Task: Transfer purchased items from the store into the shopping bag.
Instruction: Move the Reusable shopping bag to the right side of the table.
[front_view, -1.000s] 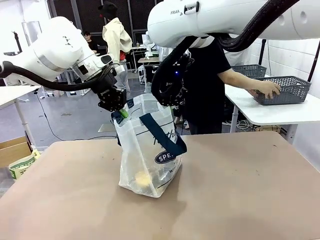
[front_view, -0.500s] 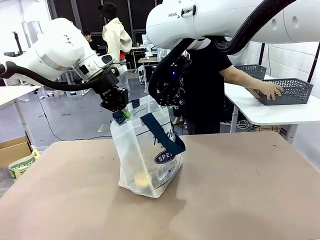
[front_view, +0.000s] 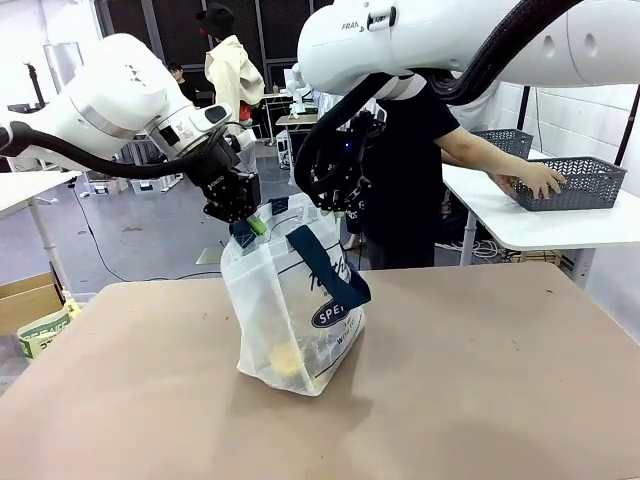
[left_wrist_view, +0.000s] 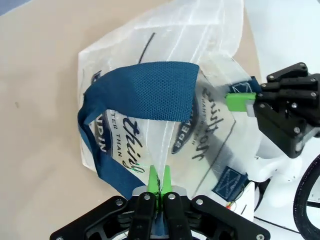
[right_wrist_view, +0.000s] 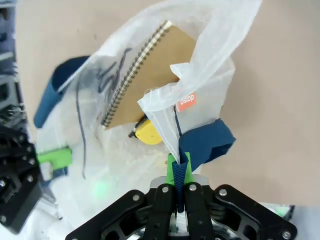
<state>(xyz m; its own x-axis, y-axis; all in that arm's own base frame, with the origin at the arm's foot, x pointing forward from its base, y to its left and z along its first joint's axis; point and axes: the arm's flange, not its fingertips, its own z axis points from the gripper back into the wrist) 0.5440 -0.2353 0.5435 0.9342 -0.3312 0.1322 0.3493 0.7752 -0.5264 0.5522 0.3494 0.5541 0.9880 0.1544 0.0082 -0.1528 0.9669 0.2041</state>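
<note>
You had the shopping bag (front_view: 290, 310) pinched at its rim, left gripper (left_wrist_view: 160, 175) and right gripper (right_wrist_view: 179, 167) both clamped shut, mouth spread between them. Yellow-topped piece (right_wrist_view: 146, 132) and brown notebook (right_wrist_view: 145, 85) lay inside, below the right gripper. Next move needed no more items — basket (front_view: 580, 180) sat far beyond, under the person's hand (front_view: 540, 178).

through the hazy plastic of the bag (front_view: 290, 310), a yellow thing (front_view: 285, 358) near its bottom is just a blur in the front view. folds cut the logo (front_view: 335, 313) lettering short. in the right wrist view, plastic half veils the notebook (right_wrist_view: 145, 75). whatever lies in the basket (front_view: 570, 180) at the far table's (front_view: 560, 225) edge is too small to tell.
</note>
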